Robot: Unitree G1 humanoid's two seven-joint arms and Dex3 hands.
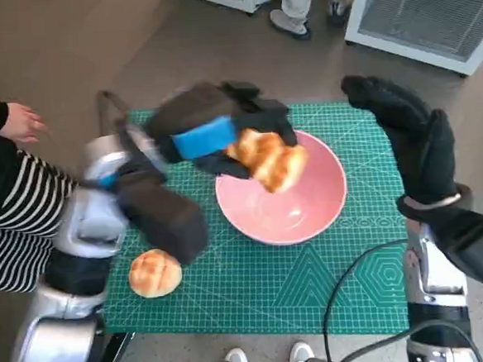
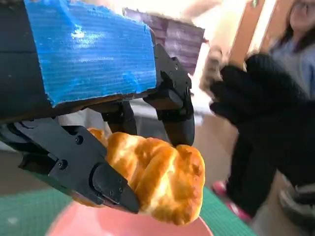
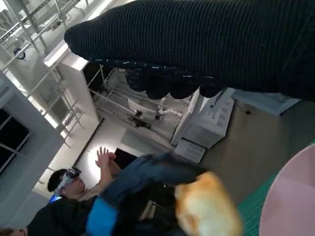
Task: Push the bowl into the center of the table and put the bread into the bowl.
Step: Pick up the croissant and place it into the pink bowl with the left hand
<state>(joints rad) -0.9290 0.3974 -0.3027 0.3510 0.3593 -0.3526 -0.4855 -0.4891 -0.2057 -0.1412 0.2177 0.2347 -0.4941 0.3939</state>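
Green-matted tabletop [image 1: 257, 283], seen from above. Pink bowl [image 1: 297, 206] near its middle, slightly toward the far right corner. Left robot hand [image 1: 217, 133] holding a golden bread [image 1: 269, 158] above the bowl's left rim, long axis slanting across the rim, so only a short drop needed. Right robot hand [image 1: 417, 140] raised beside the right edge, empty, fingers loosely extended. Second bun [image 1: 155, 272] near the left front corner.

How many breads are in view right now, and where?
2. One bread is held by the left hand above the bowl; the other bread lies on the mat, near its front left corner.
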